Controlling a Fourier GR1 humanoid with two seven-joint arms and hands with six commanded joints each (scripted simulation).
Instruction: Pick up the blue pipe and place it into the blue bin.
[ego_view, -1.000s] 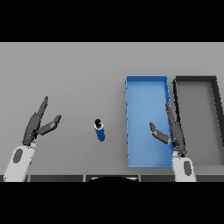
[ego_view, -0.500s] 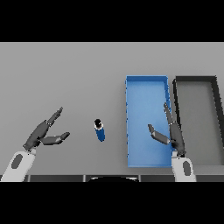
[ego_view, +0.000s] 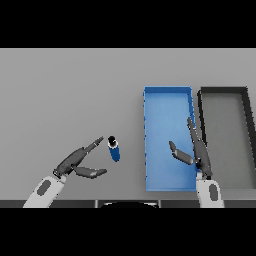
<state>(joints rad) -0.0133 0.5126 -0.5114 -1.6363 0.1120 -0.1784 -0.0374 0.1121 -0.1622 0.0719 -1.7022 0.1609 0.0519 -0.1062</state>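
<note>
**Left hand open beside the blue pipe, nothing held**

My left hand (ego_view: 76, 161) lies low over the grey table (ego_view: 65, 90), reaching in from the lower left. Its fingers (ego_view: 95, 144) are stretched out straight toward the blue pipe (ego_view: 114, 149), and my thumb (ego_view: 92, 172) is spread wide below them, so the hand is fully open and grips nothing. The fingertips sit just beside the pipe's dark upper end; I cannot tell whether they touch it.

The pipe stands upright on the table, a short blue piece with a dark end facing up. It rests between my left hand and the blue bin (ego_view: 167, 92), outside the bin and just left of its long wall.

My right hand (ego_view: 196, 152) hovers over the right edge of the blue bin, fingers straight and pointing away, thumb held out to the left over the bin's floor. It holds nothing either.

A dark grey bin (ego_view: 222, 91) stands just to the right of the blue one, side by side with it.
</note>
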